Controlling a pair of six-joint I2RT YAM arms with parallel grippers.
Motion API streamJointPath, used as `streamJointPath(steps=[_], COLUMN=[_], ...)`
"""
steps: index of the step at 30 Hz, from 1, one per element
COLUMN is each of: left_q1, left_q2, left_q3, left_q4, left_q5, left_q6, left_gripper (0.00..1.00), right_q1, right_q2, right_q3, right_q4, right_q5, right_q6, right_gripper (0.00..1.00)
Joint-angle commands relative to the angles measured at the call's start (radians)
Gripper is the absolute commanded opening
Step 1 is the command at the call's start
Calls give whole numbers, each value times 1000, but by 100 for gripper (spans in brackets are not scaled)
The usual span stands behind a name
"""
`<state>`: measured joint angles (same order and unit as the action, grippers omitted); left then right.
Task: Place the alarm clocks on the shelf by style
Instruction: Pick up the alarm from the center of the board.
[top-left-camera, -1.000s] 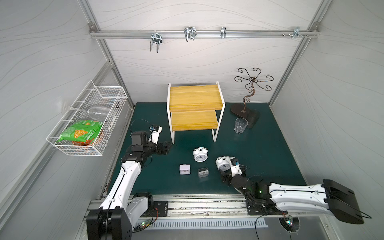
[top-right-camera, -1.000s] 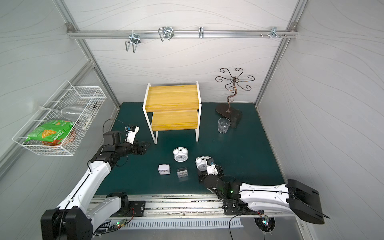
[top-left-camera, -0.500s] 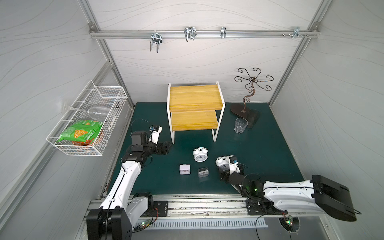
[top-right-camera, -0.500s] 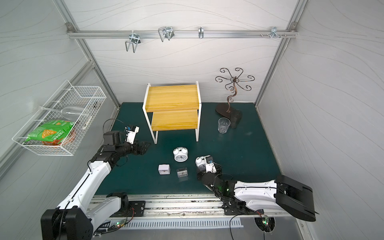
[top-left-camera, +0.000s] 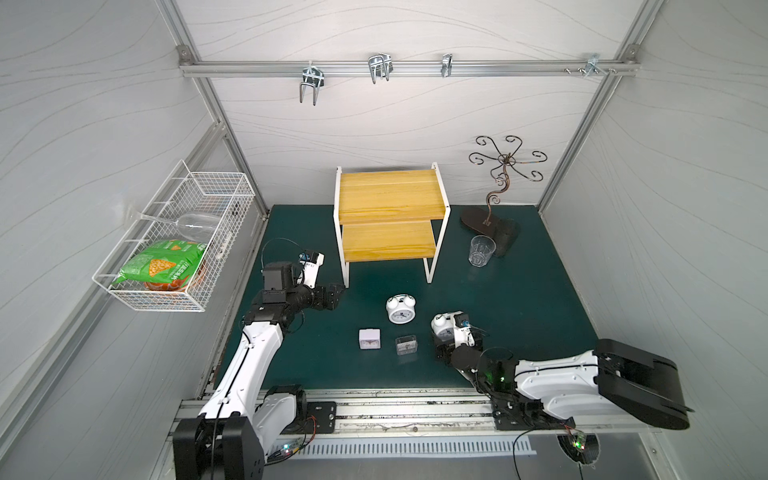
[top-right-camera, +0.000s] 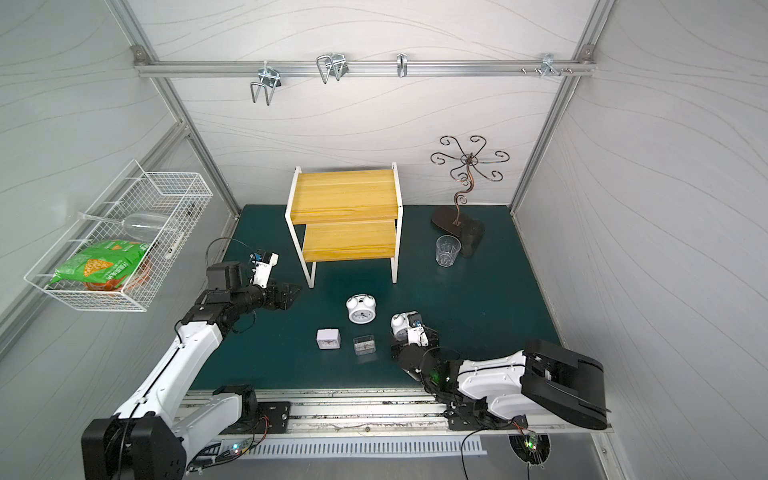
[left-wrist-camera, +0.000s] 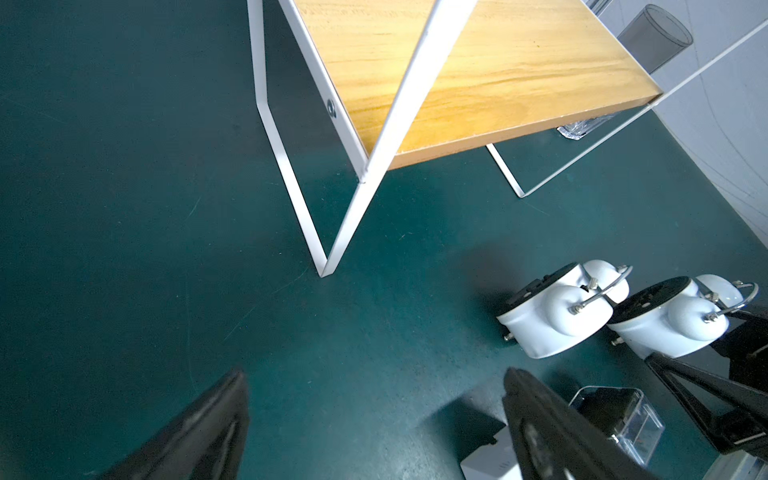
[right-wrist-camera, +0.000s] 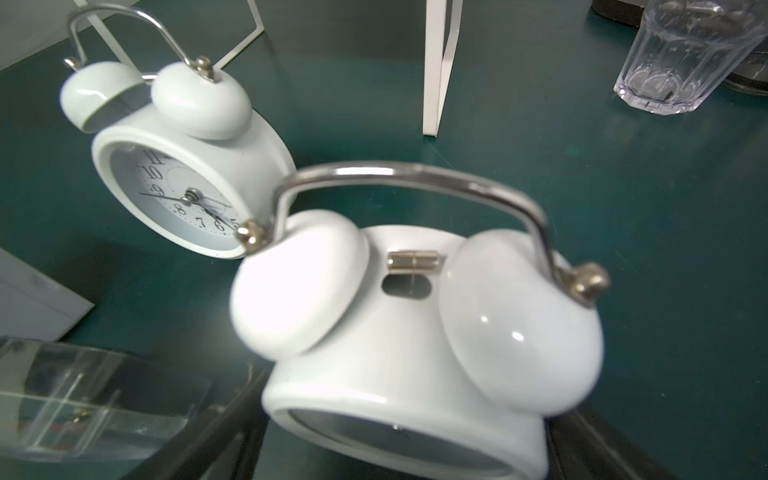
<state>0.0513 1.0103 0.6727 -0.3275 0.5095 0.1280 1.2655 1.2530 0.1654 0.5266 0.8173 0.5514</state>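
While spread right fingers (right-wrist-camera: 224, 432) flank a twin-bell clock (right-wrist-camera: 399, 340) — upright; bells up — left fingers (left-wrist-camera: 540, 432) gape likewise.

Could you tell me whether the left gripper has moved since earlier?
No: the left gripper stays beside the front leg of the white-framed wooden shelf.

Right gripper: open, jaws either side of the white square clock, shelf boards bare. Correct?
Wrong clock. The right wrist view shows the open right gripper with its jaws either side of a round white twin-bell clock. The white square clock stands apart on the mat in both top views. The shelf boards are bare.
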Motion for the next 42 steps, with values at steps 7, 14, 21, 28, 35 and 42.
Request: streamJointPath(steps=[7,14,21,28,35,42], left_q1=[-1,-1,-1,-2,-19,-59], left_q2=[-5,-4,-6,-9,-12,-12], left_q3=[31,31,31,50,88,99], left_q4=[4,0,-12,-101,-284,-339], left_q5=[17,28,69,231,404,379], left_q6=[12,15,25,116,300,365], left_gripper=[97,97,97,96,96,96], right_q1=[-4,-3,-2,10,12,11], right_q2=[76,113,125,90,6,-117], right_q3=[4,8,10,4,13,113], right_q4=[135,153,153,128,36,-236], right_q5=[33,41,47,61,77,78], right_q6=[-5,-6,-6,-6,-7,50], right_gripper=[99,93,84,76,75,77])
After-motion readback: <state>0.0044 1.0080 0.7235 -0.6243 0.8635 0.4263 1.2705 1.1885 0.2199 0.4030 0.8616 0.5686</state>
